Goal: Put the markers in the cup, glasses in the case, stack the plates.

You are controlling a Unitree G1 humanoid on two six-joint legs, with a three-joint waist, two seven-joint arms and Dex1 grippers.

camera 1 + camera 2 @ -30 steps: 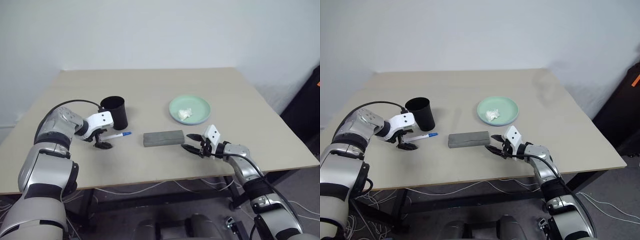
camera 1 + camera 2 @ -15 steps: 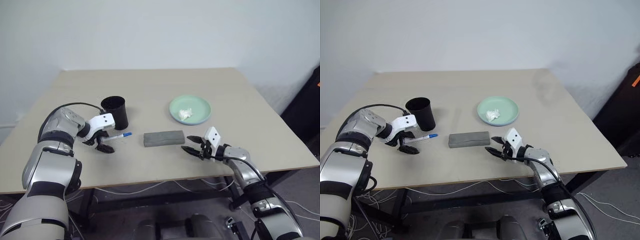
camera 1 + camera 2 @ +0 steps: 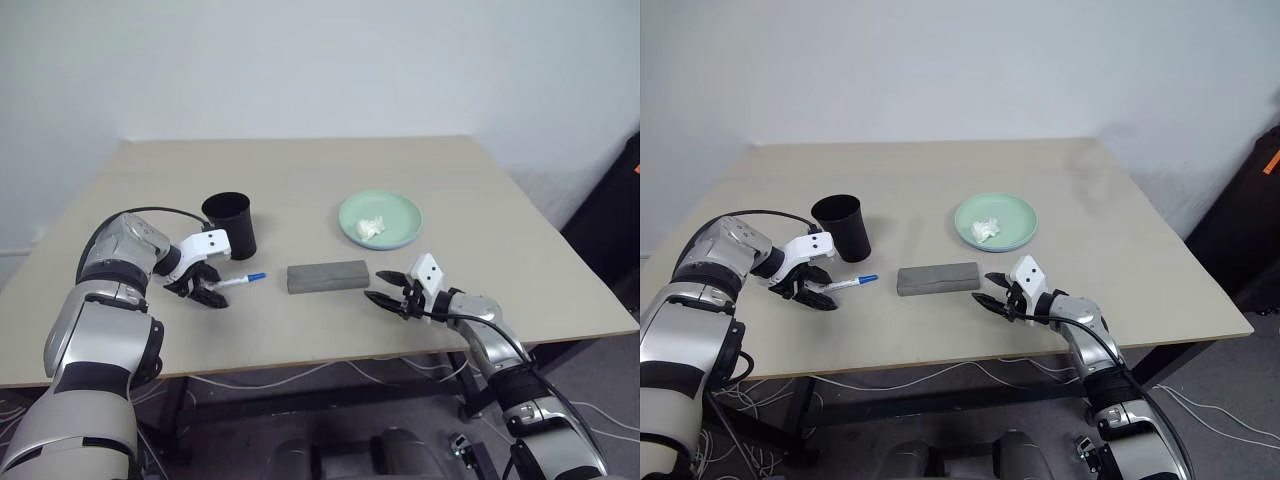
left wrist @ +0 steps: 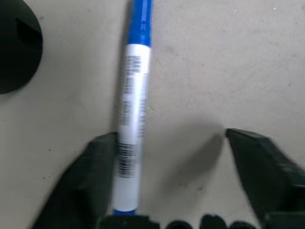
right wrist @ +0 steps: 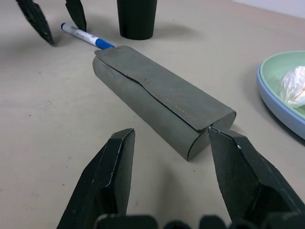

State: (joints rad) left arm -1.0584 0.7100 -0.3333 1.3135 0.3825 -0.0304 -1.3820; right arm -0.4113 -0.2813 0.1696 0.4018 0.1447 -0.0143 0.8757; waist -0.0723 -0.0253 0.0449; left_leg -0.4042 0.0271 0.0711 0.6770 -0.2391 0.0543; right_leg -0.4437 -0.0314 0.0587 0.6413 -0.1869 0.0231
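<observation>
Left gripper (image 3: 205, 288) down at the table (image 3: 300, 180), jaws spread around the rear end of the blue-capped marker (image 3: 236, 281) — barrel against one finger (image 4: 90, 176), the other finger standing off, not yet pinching. Marker lying flat just in front of the cup (image 3: 230, 225), cap toward the case (image 3: 327, 276); likely straddled so for a pick-up and a short lift into the cup.

Right gripper (image 3: 387, 288) low and near level, jaws spread, nothing between them, tips just off the case's near end — probably waiting.

Case lying closed, mid-table. Mint green plate (image 3: 380, 218) set on the light blue one (image 5: 279, 112), paper wad (image 3: 371, 227) on top; stacking looks done.
</observation>
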